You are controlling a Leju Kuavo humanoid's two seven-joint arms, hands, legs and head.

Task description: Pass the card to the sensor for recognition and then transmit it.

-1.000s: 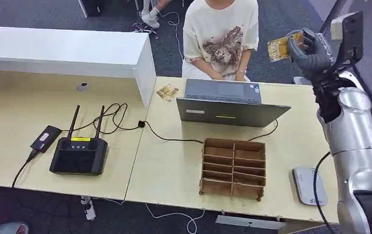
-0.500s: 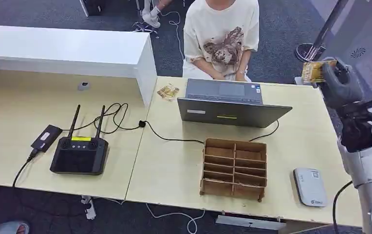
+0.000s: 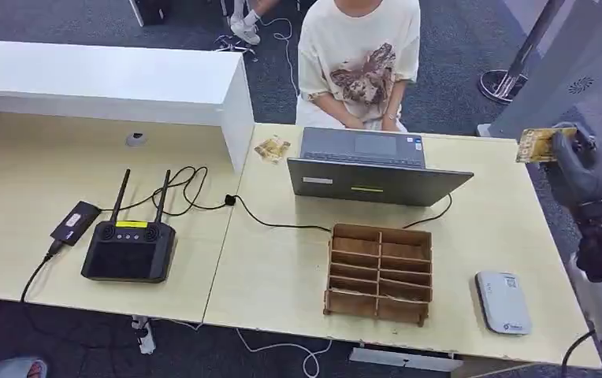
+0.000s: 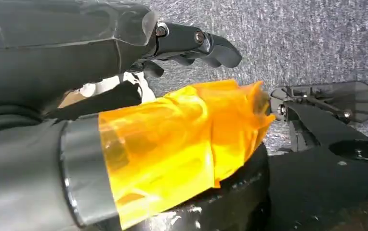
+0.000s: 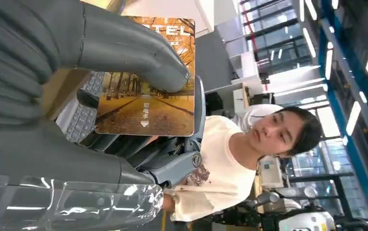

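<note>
near the table's [image 3: 471, 236] front edge on the right, the grey sensor [image 3: 503, 302] lies flat, just beside the wooden rack [image 3: 378, 272] of open slots. on the left half sit a black controller [image 3: 129, 250] with two upright antennas and a small black box [image 3: 74, 223], each with a black cable running from it.

further back, off the table's right edge, the right hand [image 3: 580, 169] is raised above the table's far right corner, well apart from the sensor. it pinches the card [image 3: 536, 145]: in the right wrist view the thick thumb [image 5: 124, 53] presses across the card's [image 5: 146, 96] printed face, an autumn tree-lined path, while darker fingers sit behind it. the card sticks out from the hand toward the middle of the table, held on edge in the air and touching nothing else.

behind the rack a grey laptop [image 3: 373, 167] stands open, and a second card [image 3: 271, 148] lies flat on the table just left of it, by the end of a white counter [image 3: 109, 79]. a person in a cream t-shirt [image 3: 358, 59] sits at the far side, behind the laptop.

in the left wrist view the left hand [image 4: 138, 125] is over grey carpet, its thumb wrapped in orange tape [image 4: 182, 139]; i cannot tell whether its fingers [image 4: 196, 43] are spread or closed.
</note>
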